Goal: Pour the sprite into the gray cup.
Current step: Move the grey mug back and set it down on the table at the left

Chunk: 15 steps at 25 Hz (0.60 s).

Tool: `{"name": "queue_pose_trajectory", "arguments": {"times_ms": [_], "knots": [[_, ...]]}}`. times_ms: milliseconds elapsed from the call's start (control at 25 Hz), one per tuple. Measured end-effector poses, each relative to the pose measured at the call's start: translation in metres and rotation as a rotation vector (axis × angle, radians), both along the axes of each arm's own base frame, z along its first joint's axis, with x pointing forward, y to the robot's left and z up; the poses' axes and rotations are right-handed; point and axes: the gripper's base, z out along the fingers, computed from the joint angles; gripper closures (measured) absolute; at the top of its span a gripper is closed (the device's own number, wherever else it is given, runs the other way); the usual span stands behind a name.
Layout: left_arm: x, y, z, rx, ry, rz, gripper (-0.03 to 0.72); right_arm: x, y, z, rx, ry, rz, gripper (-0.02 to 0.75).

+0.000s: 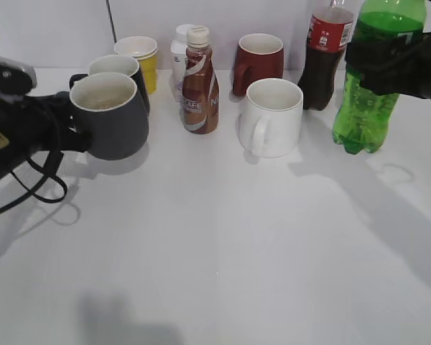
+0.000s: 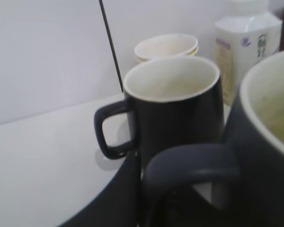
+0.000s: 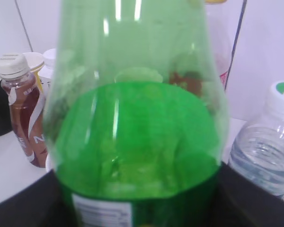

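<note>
Nearest the exterior camera, bare white table [image 1: 223,273], free room for the pour. At left edge, left gripper [image 1: 57,123] against the handle side of the gray cup [image 1: 111,115], handle [image 2: 189,163] filling the wrist view; fingers hidden, but clamped on the handle. Probably there to steady the cup or bring it forward, clear of the black mug [image 2: 173,106] touching or just behind it and the yellow cup [image 1: 140,57] further back. Cup upright, off-white inside empty, mouth open to receive. At right, right gripper [image 1: 395,68] wrapped round the upper body of the sprite [image 1: 370,100], apparently clenched on it, around the label [image 3: 102,213]; a high hold, likely for tipping the neck over. Bottle upright, base well clear of the table, well apart from the cup, beside the cola [image 1: 325,61]. Between them coffee bottle [image 1: 200,83], white mug [image 1: 271,116] and red mug [image 1: 258,61]: obstacles for a crossing bottle. Water bottle [image 3: 265,151] just beside in the right wrist view.
</note>
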Motion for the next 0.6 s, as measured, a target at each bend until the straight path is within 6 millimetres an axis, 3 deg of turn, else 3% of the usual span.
{"name": "queue_pose_trajectory", "arguments": {"times_ms": [280, 600], "knots": [[0.004, -0.001, -0.030, 0.028, 0.055, -0.001, 0.635, 0.000, 0.000, 0.001, 0.004, -0.005, 0.004, 0.331], [-0.001, 0.000, -0.037, 0.030, 0.076, 0.001, 0.603, 0.000, 0.001, 0.001, 0.006, -0.005, 0.005, 0.331]]}}
